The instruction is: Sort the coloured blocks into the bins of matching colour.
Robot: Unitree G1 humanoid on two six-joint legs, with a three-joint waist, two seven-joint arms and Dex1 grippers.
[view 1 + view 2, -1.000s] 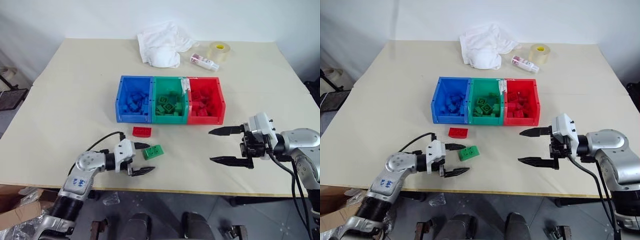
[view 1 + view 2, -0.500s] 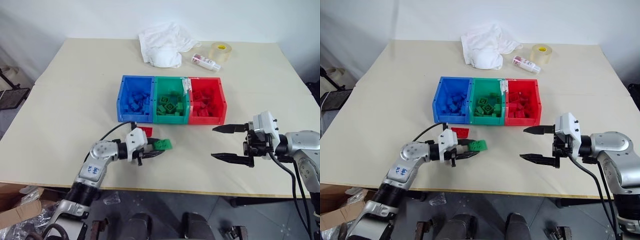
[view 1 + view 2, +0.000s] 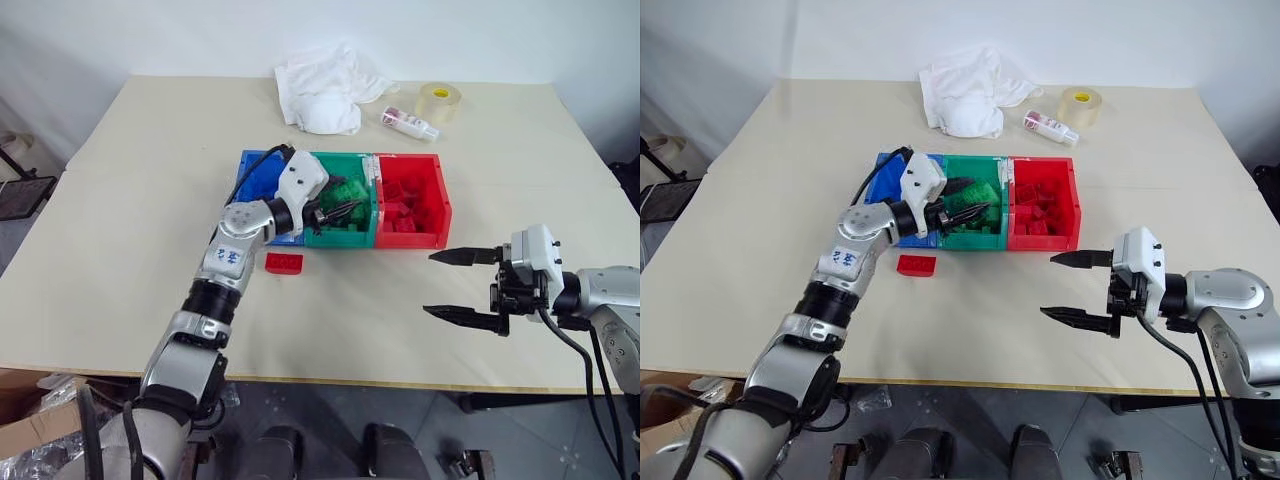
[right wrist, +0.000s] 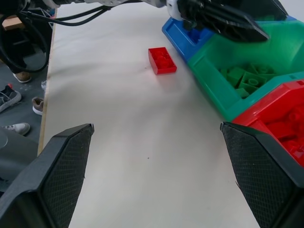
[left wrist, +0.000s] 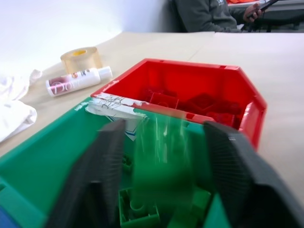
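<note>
Risen from the beige table [image 3: 130, 200], left hand [image 3: 340, 211] gapes over green bin [image 3: 335, 236]; right hand [image 3: 465, 287] apart.

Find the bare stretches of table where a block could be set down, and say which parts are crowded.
Free: the wide patch of table left of the blue bin, and the strip between the red bin and the right gripper. Crowded: the far edge with the white cloth, small bottle and tape roll; the left gripper over the green bin; the red block just before the bins.

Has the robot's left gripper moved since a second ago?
Yes. The left gripper has gone from the table's near edge, by the red block, up and away to above the green bin.
</note>
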